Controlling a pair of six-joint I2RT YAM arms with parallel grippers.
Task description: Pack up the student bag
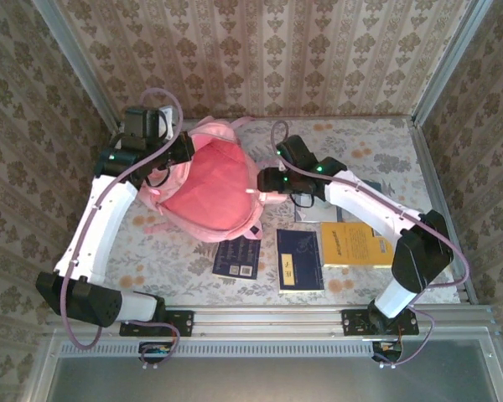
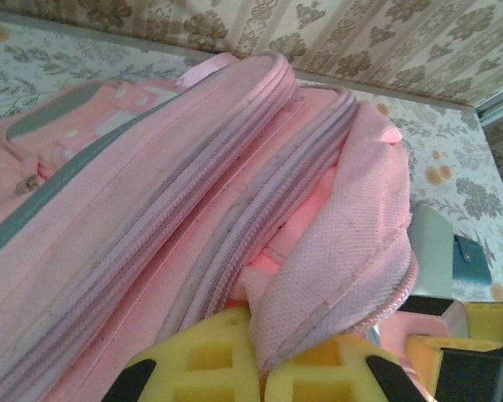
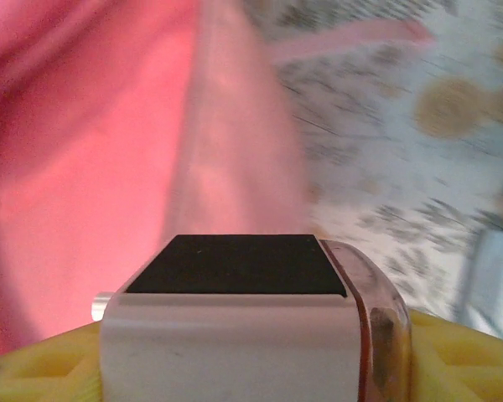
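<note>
At the student bag's (image 1: 210, 180) left rim, my left gripper (image 2: 261, 368) clamps its fabric. At its right rim, I cannot tell the right gripper's (image 1: 266, 180) closure. The bag lies between them, and slipping fabric could collapse the opening.

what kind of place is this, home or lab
Probably a staged robot test cell, not a home: wallpapered panels in a metal frame box in a small table, with two arms bolted to a rail at its near edge.

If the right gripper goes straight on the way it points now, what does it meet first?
The student bag: the right gripper faces its pink rim, which looks very near, though depth is unclear.
</note>
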